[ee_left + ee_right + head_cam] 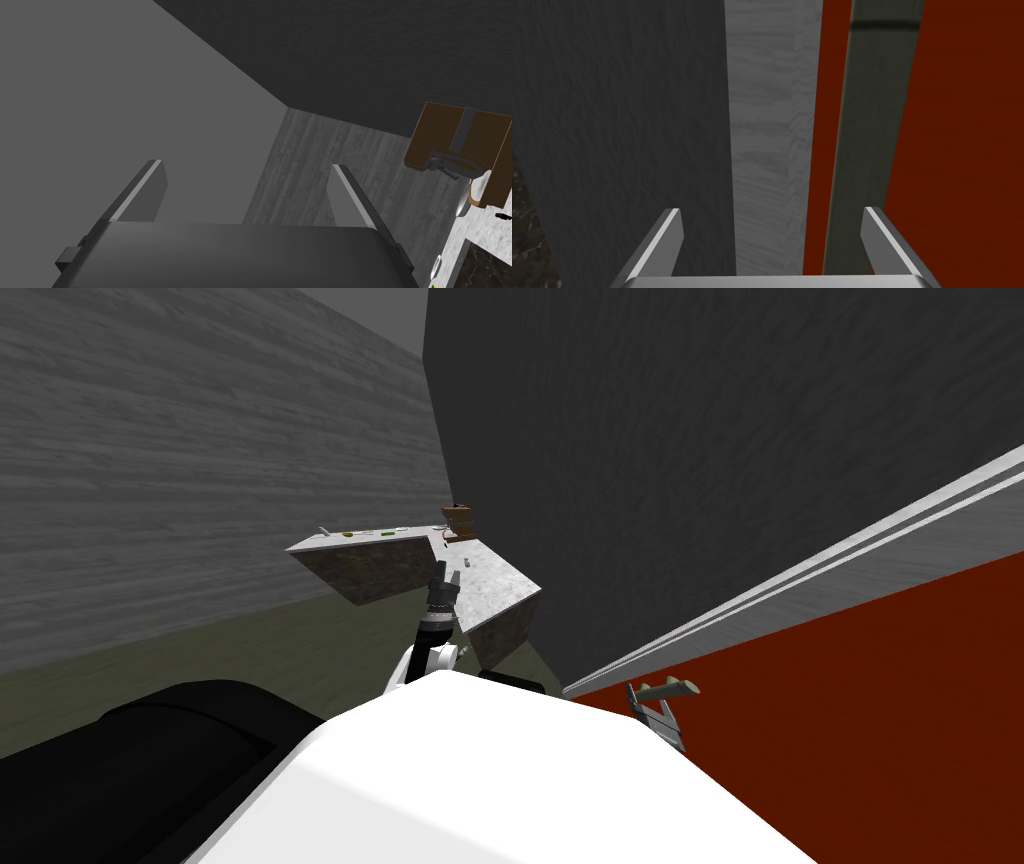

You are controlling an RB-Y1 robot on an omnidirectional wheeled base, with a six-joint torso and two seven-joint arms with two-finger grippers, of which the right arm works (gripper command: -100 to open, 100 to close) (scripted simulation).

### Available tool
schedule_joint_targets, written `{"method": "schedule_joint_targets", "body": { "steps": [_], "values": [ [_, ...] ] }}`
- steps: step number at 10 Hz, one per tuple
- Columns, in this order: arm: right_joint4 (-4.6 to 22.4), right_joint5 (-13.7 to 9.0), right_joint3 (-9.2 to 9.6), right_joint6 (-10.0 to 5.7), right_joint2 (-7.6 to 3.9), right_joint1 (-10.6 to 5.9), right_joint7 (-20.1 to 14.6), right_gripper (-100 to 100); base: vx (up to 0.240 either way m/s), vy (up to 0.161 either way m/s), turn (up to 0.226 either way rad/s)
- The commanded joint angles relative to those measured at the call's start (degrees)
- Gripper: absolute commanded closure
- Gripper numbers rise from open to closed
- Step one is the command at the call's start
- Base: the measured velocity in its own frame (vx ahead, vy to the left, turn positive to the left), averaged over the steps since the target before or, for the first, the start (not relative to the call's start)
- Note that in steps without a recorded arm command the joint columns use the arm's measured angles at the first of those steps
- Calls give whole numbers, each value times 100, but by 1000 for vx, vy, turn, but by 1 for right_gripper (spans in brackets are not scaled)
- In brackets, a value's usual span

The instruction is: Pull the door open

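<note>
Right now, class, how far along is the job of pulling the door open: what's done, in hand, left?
Done: the right gripper is at the red door, open. In hand: lining up on the handle just ahead, not gripped. Left: close, then pull; the door looks shut. The left gripper hangs open.

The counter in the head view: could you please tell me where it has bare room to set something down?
The counter is mostly bare on the wing running toward me from the brown box, save one small thing. The other wing is free along its front edge; small green items line its back. The box corner is crowded.
</note>
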Motion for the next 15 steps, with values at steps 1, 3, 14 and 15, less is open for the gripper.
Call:
{"method": "schedule_joint_targets", "body": {
  "steps": [1,3,14,15],
  "values": [
    [-165,156,-194,-1,78,179,-8,-100,47,-61,175],
    [-165,156,-194,-1,78,179,-8,-100,7,-9,25],
    [-200,235,-287,-19,114,249,-25,-100,3,-4,12],
    [-200,235,-287,-19,114,249,-25,-100,-16,21,-60]
  ]
}}
